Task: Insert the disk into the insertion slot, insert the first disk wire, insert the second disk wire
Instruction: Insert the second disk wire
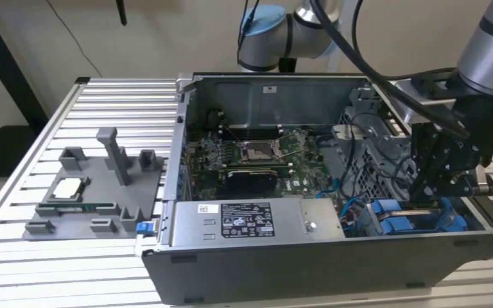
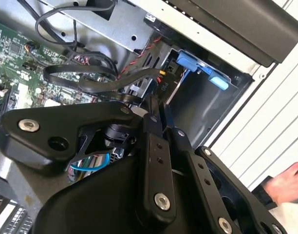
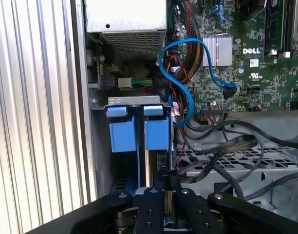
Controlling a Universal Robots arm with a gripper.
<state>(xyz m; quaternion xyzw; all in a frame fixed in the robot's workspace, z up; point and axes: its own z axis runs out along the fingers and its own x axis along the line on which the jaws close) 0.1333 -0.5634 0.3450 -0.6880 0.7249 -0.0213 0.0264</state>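
My gripper point(image 1: 423, 204) reaches down into the case's near corner on the exterior view's right, among the blue plastic tabs point(image 1: 397, 221) of the insertion slot point(image 3: 137, 101). In the first wrist view the disk point(image 3: 147, 168) stands edge-on as a thin silver and blue strip between two blue tabs point(image 3: 156, 132). It runs from the tabs down past the left of the gripper point(image 3: 167, 195), whose fingers point(image 3: 154, 204) are shut close on the end of a black disk wire. The second wrist view has the fingers point(image 2: 158, 146) pointing into the grey bay point(image 2: 197, 105) under a blue tab point(image 2: 194, 63). Most of the disk is hidden.
A blue wire point(image 3: 188, 73) loops beside the bay, and black flat wires point(image 3: 227, 146) lie over the perforated cage. The silver power-supply box point(image 1: 246, 221) and green motherboard point(image 1: 255, 154) are inside the case. A grey fixture point(image 1: 92, 192) sits on the slatted table. A hand point(image 2: 285, 183) shows outside the case.
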